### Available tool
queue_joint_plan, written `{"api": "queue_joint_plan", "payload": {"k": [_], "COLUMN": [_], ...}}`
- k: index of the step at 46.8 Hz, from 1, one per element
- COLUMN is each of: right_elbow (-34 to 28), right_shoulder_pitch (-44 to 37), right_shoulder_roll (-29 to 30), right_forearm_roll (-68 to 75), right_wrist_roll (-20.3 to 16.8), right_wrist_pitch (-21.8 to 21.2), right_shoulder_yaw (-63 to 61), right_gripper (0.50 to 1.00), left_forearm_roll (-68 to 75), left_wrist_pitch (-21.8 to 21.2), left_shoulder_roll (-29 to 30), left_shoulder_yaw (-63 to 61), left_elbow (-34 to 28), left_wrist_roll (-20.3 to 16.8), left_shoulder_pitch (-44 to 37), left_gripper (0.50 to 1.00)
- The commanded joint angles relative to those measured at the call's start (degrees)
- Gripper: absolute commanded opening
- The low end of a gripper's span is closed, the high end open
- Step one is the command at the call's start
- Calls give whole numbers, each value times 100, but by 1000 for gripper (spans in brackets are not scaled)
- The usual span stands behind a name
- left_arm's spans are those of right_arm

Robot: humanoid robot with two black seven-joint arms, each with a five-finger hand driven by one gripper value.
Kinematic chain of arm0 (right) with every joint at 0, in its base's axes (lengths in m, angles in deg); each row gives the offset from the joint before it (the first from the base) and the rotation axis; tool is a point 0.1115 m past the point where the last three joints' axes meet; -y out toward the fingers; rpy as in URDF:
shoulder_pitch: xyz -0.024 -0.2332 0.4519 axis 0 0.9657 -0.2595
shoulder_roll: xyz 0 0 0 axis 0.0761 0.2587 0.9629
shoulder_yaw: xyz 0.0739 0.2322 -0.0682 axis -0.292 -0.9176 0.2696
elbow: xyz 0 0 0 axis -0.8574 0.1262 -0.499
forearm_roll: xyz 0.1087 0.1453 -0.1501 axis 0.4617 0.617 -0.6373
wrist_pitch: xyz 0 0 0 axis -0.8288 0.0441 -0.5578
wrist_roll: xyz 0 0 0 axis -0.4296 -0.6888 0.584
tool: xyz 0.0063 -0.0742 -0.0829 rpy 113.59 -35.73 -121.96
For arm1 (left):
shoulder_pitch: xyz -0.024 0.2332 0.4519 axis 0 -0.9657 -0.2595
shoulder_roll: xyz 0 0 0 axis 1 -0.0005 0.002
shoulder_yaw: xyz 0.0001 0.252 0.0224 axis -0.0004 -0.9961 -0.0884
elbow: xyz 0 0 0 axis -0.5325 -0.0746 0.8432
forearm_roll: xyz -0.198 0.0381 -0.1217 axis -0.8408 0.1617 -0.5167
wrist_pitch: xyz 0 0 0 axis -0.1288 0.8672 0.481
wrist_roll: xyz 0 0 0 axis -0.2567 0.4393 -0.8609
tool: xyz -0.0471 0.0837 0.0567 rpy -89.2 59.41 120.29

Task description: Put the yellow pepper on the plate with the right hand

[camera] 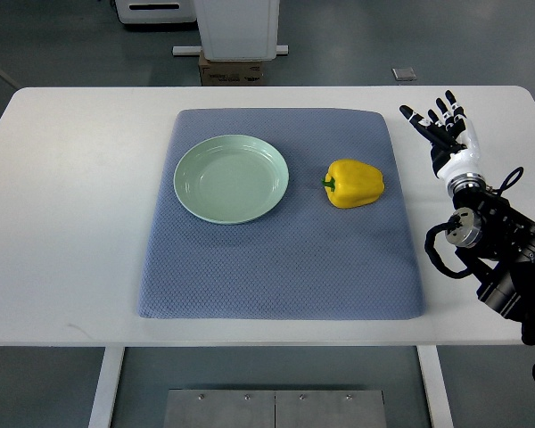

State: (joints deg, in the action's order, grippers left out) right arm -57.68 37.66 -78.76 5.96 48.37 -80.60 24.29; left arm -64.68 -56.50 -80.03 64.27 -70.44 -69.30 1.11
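Black-fingered, our right hand [443, 131] hovers spread wide and empty above the table [71, 205], right of the yellow pepper [356, 183]; plate [231, 178] lies beyond on the mat [276, 267]

setting: robotics lab or test bay
work surface: white table [71, 223] on white metal legs, blue-grey mat [276, 276] laid flat on top
floor: smooth grey-green
background: base of white equipment [236, 27], cardboard box [232, 71] beneath it
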Motion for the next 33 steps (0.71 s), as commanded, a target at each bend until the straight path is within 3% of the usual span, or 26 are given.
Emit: {"api": "queue_joint_plan", "payload": {"k": [1,33], "right_elbow": [-1,-1], "right_shoulder_pitch": [-10,34], "right_shoulder_roll": [24,-107], "right_forearm_roll": [14,-65], "right_wrist_roll": [0,26], "right_wrist_pitch": [0,0], "right_shoulder_yaw": [-13,118], "right_gripper": [1000,1000], "left_forearm_roll": [0,0], "left_wrist_pitch": [-1,-1], "left_shoulder_roll": [0,0], "left_shoulder_yaw": [0,0], "left_elbow": [-3,-3], "left_wrist_roll": [0,0], "left_shoulder_pitch": [-9,0], "left_gripper": [1000,1000]}}
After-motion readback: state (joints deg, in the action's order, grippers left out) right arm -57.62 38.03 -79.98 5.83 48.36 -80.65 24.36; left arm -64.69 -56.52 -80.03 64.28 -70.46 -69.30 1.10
